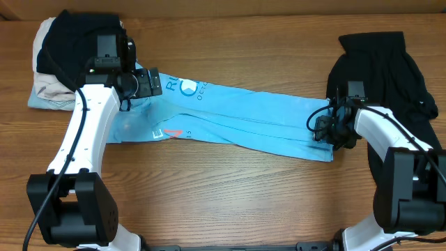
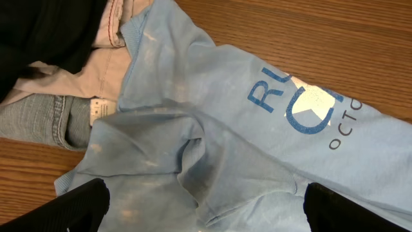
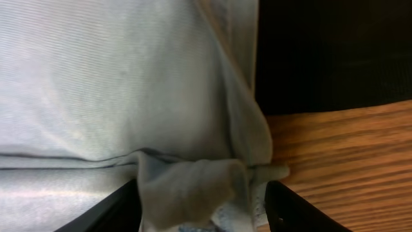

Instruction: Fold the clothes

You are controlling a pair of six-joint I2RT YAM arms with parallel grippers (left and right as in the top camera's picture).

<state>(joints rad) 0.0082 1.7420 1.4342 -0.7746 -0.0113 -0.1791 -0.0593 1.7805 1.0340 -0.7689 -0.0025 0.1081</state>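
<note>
The long light blue cloth T-shirt (image 1: 251, 115) stretches from the wide-open left gripper (image 1: 152, 85) to the right gripper (image 1: 322, 127), half-closed around its other end.

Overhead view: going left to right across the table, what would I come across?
Stack of folded clothes, left hand, light blue T-shirt, right hand, loose black garment.
</note>
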